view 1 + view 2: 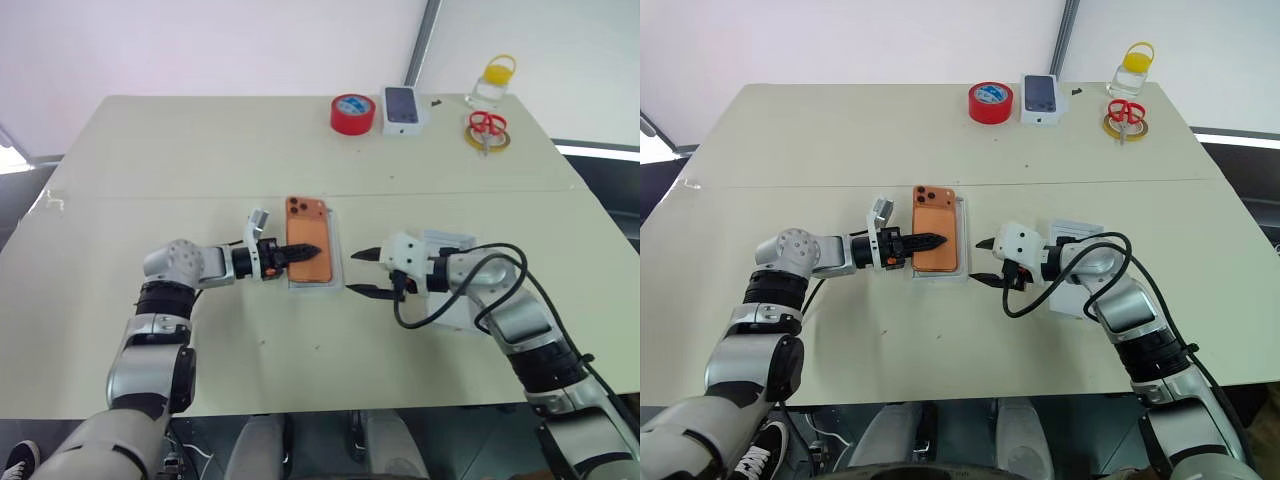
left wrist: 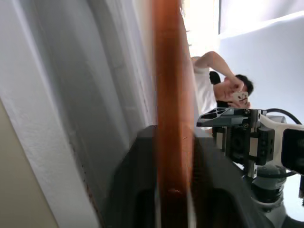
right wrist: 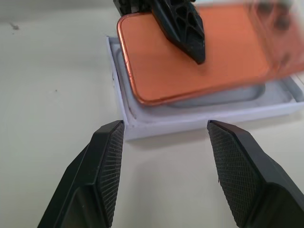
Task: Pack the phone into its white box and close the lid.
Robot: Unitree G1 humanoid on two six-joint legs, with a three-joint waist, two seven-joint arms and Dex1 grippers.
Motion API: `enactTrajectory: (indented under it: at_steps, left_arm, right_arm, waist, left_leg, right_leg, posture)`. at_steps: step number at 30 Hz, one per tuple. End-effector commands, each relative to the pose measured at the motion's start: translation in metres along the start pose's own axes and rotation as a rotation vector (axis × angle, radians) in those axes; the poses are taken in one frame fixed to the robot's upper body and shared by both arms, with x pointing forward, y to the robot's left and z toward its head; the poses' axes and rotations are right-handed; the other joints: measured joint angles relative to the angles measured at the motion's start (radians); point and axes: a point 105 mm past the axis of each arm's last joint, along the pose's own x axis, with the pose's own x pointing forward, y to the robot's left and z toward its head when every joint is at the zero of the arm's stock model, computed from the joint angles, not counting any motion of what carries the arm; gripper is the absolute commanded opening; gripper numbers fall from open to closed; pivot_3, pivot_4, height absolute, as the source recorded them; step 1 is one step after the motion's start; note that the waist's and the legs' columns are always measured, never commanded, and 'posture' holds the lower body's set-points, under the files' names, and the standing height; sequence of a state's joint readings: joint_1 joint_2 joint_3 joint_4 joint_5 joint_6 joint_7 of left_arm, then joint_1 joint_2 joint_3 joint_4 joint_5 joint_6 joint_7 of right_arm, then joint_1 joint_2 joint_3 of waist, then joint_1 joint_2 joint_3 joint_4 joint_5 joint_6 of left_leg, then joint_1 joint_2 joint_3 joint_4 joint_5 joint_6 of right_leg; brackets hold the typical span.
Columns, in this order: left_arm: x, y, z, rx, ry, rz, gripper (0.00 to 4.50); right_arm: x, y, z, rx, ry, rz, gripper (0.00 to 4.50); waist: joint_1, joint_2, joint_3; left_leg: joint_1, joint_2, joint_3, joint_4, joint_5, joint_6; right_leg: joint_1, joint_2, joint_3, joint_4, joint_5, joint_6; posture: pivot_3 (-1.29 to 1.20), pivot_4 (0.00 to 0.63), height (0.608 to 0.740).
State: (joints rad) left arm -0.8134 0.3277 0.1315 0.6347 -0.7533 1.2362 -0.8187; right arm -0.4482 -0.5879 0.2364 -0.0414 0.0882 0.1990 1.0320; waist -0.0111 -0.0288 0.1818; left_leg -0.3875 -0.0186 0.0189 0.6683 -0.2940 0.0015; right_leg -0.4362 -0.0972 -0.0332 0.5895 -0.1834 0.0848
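On the wide counter (image 1: 150, 150) the white box (image 1: 962, 262) lies near the middle, and the phone (image 1: 937, 240) rests in it at a slant, back side up, not yet seated flat. The left tool (image 1: 930, 241) grips the phone by its edge, one finger on top. The right tool (image 1: 362, 273) stands open and empty just beside the box. The phone looks stiff, thin and smooth, so I think it slips easily; holding its long edges seems safest.
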Motion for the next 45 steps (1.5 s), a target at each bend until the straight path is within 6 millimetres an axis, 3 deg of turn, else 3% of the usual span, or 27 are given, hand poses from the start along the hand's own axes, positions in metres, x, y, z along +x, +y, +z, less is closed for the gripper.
enactTrajectory:
  at_steps: [1, 5, 13, 23, 37, 40, 43, 45]
  left_arm:
    - [0.002, -0.014, 0.009, 0.037, 0.002, -0.028, 2.47]
    - [-0.001, -0.018, 0.008, 0.028, 0.037, -0.018, 4.49]
    - [-0.009, -0.014, 0.009, 0.092, 0.084, 0.142, 4.49]
    - [-0.026, -0.038, 0.020, 0.171, 0.075, 0.167, 4.49]
    - [-0.053, -0.045, 0.024, 0.204, 0.033, 0.219, 4.49]
    - [-0.062, -0.029, 0.035, 0.413, -0.045, 0.363, 4.49]
    - [-0.076, -0.008, 0.051, 0.455, -0.163, 0.487, 3.60]
    - [-0.080, -0.005, 0.056, 0.469, -0.199, 0.517, 2.68]
  right_arm:
    - [0.001, -0.002, 0.008, -0.037, -0.025, -0.015, 2.93]
    - [0.002, -0.003, 0.009, -0.033, -0.033, -0.021, 2.93]
    - [0.007, -0.003, 0.008, -0.029, -0.041, -0.023, 2.93]
    - [0.015, 0.000, 0.009, -0.033, -0.056, -0.006, 2.93]
    - [0.016, -0.006, 0.009, -0.046, -0.056, -0.030, 2.93]
    - [0.011, -0.020, 0.008, -0.034, -0.056, -0.089, 2.93]
    - [0.001, -0.039, 0.009, -0.012, -0.069, -0.165, 2.03]
    - [-0.002, -0.043, 0.009, -0.018, -0.067, -0.185, 1.05]
  waist:
    - [0.001, 0.000, 0.000]
    - [0.000, 0.000, 0.000]
    - [-0.003, 0.000, 0.000]
    - [-0.003, 0.000, 0.000]
    - [-0.002, 0.000, 0.000]
    - [-0.004, 0.000, 0.000]
    - [-0.001, 0.000, 0.000]
    - [0.003, 0.000, 0.000]
  left_leg:
    - [0.000, 0.000, 0.000, 0.000, 0.000, 0.000]
    - [0.001, 0.000, 0.000, 0.002, 0.000, 0.000]
    - [0.003, 0.000, -0.001, 0.002, 0.000, -0.001]
    - [0.003, 0.000, -0.001, 0.001, 0.001, -0.001]
    - [0.003, 0.000, -0.001, 0.001, 0.001, -0.003]
    - [0.003, 0.000, -0.001, 0.001, 0.002, -0.003]
    - [0.005, 0.000, 0.000, 0.000, 0.003, -0.006]
    - [0.004, 0.000, 0.000, 0.000, 0.002, -0.004]
  right_leg:
    - [0.000, 0.000, 0.000, 0.000, 0.000, 0.000]
    - [0.001, 0.000, 0.000, 0.003, 0.000, 0.000]
    - [0.001, 0.000, 0.000, 0.005, 0.000, 0.000]
    - [0.001, 0.000, 0.001, 0.006, 0.000, 0.000]
    - [0.001, 0.000, 0.001, 0.006, 0.000, 0.000]
    - [0.001, 0.000, 0.001, 0.006, 0.000, 0.000]
    - [0.001, 0.000, 0.002, 0.006, 0.000, 0.000]
    - [0.001, 0.000, 0.002, 0.006, 0.000, 0.000]
  posture:
    - [0.00, 0.150, 0.740]
    - [0.00, 0.150, 0.740]
    - [0.00, 0.150, 0.740]
    - [0.00, 0.150, 0.740]
    - [0.00, 0.150, 0.740]
    - [0.00, 0.150, 0.740]
    - [0.00, 0.150, 0.740]
    - [0.00, 0.150, 0.740]
